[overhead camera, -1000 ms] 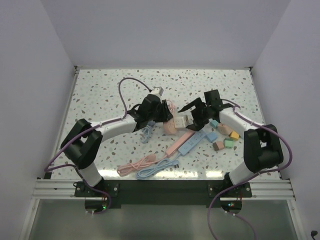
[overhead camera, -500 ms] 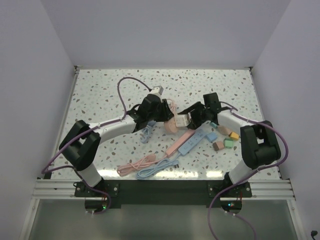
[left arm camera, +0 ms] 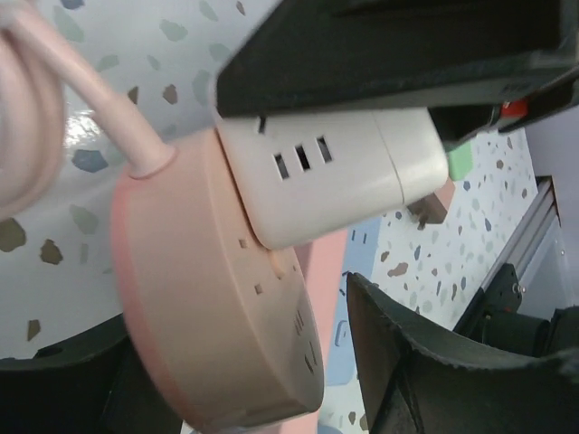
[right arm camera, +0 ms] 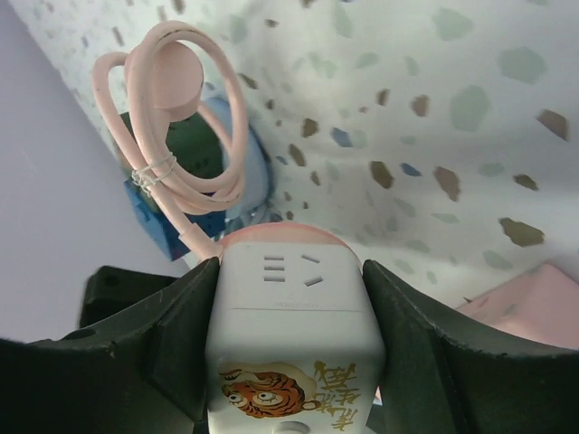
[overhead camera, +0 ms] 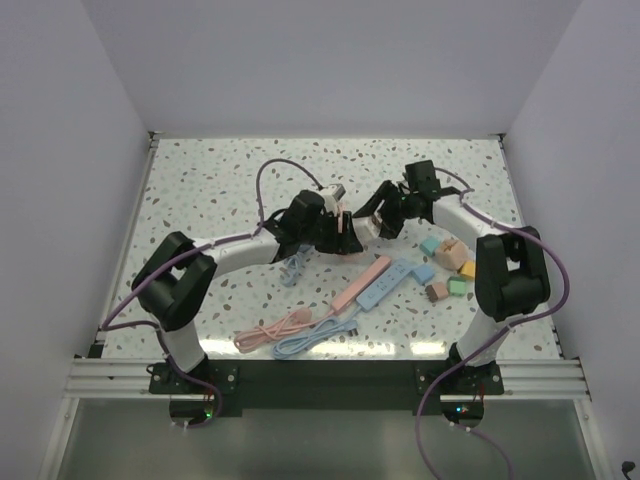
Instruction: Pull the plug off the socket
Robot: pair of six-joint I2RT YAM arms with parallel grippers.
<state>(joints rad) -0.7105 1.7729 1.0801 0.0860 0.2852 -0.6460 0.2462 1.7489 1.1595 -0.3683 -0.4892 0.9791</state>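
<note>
A white cube plug with a tiger sticker sits plugged into a round pink socket. In the left wrist view the plug stands out from the socket's face. My right gripper is shut on the plug, one finger on each side. My left gripper has the socket between its jaws and is closing on it above the table. In the top view the left gripper and the right gripper meet at the table's middle. The socket's pink cord hangs in a coil behind.
A pink power strip and a blue power strip lie in front of the grippers. Several coloured blocks lie at the right. A pink cable and a blue cable lie near the front edge.
Both grippers have moved a little with plug and socket. The right gripper has closed in on the plug. The left arm has stretched further right.
</note>
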